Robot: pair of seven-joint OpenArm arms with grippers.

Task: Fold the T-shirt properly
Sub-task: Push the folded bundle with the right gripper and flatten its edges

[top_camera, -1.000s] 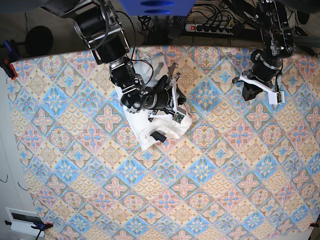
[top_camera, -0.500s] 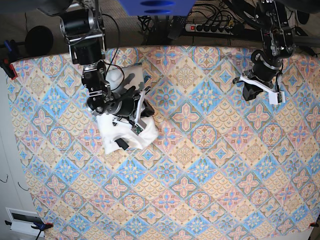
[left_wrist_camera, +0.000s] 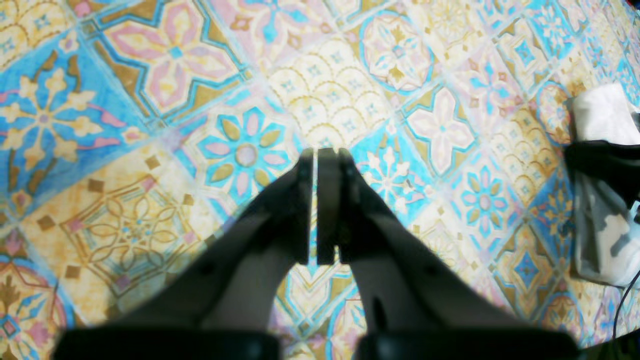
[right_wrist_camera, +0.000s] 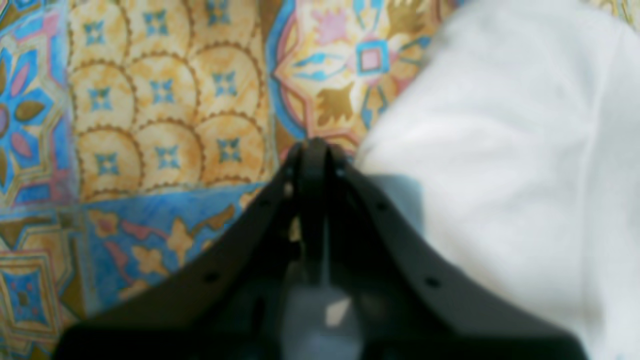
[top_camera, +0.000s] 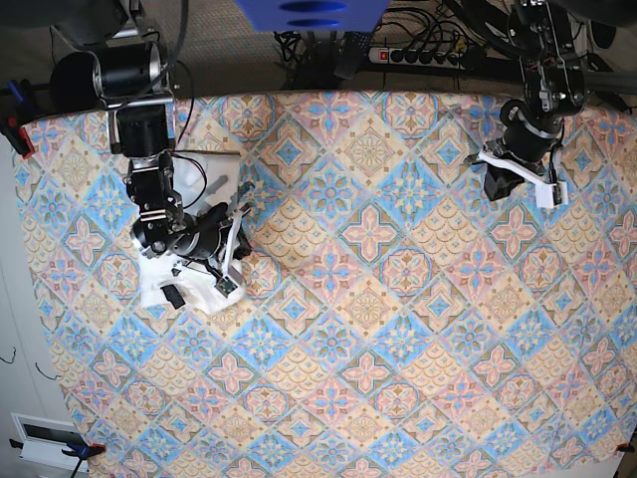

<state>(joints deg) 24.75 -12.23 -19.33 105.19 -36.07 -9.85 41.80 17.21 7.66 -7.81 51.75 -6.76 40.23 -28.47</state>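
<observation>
The T-shirt (top_camera: 151, 284) is a small white bundle at the left of the patterned tablecloth (top_camera: 368, 329), partly hidden under my right arm. My right gripper (top_camera: 174, 296) sits low over it. In the right wrist view the right gripper (right_wrist_camera: 312, 146) is shut, with its tips on the tablecloth (right_wrist_camera: 165, 125) right at the T-shirt's (right_wrist_camera: 510, 150) edge. No cloth shows between the fingers. My left gripper (top_camera: 495, 186) hangs shut and empty at the far right, with the left gripper (left_wrist_camera: 316, 152) over bare tablecloth in its own view. The print is visible.
A power strip (top_camera: 418, 55) with cables lies beyond the table's back edge. Clamps (top_camera: 15, 129) hold the cloth at the left corner. A white box (top_camera: 45, 438) sits off the table's front left corner. White cloth (left_wrist_camera: 602, 115) shows at the left wrist view's right edge.
My right arm has swung left across the table, and the bundled T-shirt has slid with it from the centre-left to near the left edge. The left arm has not moved.
</observation>
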